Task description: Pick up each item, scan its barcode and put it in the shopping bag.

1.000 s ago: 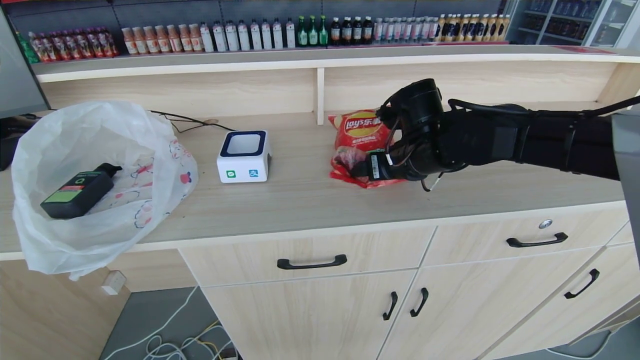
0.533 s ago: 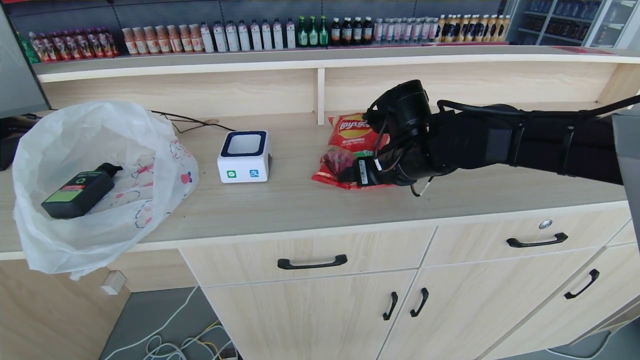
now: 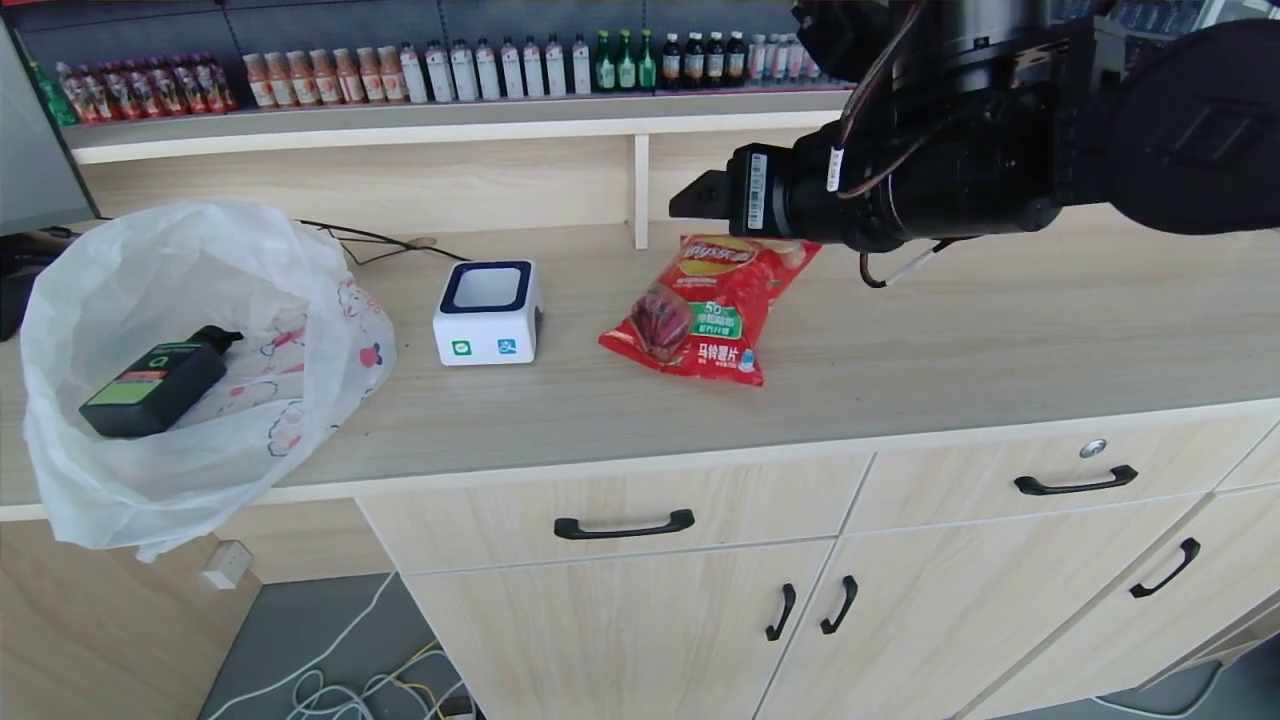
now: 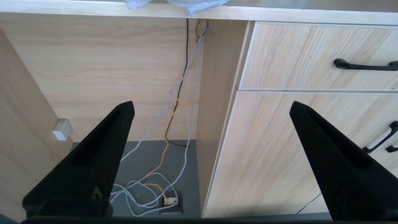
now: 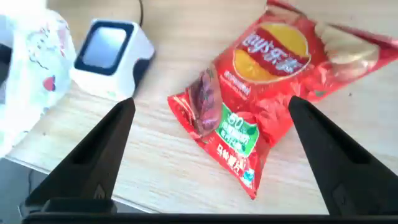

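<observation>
A red chips bag (image 3: 700, 310) lies flat on the wooden counter (image 3: 950, 340), just right of the white barcode scanner (image 3: 488, 312). My right gripper (image 3: 700, 195) hangs above the bag's far end, open and holding nothing. In the right wrist view the gripper (image 5: 211, 106) is spread wide over the chips bag (image 5: 267, 93), with the scanner (image 5: 112, 56) beside it. The white shopping bag (image 3: 190, 360) stands open at the counter's left end, with a black bottle (image 3: 160, 385) inside. My left gripper (image 4: 211, 106) is open, low in front of the cabinet.
A raised shelf with a divider (image 3: 640, 190) runs along the back of the counter, and rows of bottles (image 3: 600, 65) stand behind it. Cables (image 3: 370, 240) lie behind the scanner. Drawers and cabinet doors (image 3: 620, 600) sit below the counter.
The right gripper dragged the chips bag a little left, let go of it and rose well above the counter. The bag now lies flat by itself.
</observation>
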Robot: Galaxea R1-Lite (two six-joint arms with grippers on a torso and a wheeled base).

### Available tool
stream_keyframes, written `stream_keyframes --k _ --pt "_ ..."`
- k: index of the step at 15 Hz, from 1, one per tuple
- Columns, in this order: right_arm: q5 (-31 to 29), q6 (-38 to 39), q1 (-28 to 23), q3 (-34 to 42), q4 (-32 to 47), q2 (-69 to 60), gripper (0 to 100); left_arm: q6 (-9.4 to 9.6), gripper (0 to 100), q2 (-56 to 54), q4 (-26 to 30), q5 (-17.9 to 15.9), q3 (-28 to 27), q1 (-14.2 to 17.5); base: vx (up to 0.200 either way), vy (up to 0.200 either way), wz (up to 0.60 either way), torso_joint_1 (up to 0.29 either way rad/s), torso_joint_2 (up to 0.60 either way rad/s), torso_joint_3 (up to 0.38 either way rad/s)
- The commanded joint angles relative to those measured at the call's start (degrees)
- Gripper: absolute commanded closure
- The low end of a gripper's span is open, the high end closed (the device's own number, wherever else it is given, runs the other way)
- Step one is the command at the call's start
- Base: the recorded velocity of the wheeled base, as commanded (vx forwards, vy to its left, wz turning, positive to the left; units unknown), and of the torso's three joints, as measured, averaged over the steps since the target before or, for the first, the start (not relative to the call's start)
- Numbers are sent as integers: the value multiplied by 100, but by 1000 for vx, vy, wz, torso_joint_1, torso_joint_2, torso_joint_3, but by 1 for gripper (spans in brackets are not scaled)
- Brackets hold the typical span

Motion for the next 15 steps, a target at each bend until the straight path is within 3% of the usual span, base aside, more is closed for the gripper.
stream_keyframes --k 1,3,7,9,15 --pt "-78 -102 6 388 -862 -438 0 0 0 0 -1 1 0 0 0 0 0 0 0 0" --pt "-253 -155 -2 -59 -906 98 0 0 0 0 -1 1 0 0 0 0 0 0 0 0" --pt "-702 -129 -187 -59 -379 1311 0 0 0 0 -1 1 0 0 0 0 0 0 0 0" --pt "-798 -111 -213 -59 -18 1540 0 0 0 0 -1 1 0 0 0 0 0 0 0 0" --pt "-825 -93 -266 -59 52 1707 0 0 0 0 -1 1 0 0 0 0 0 0 0 0"
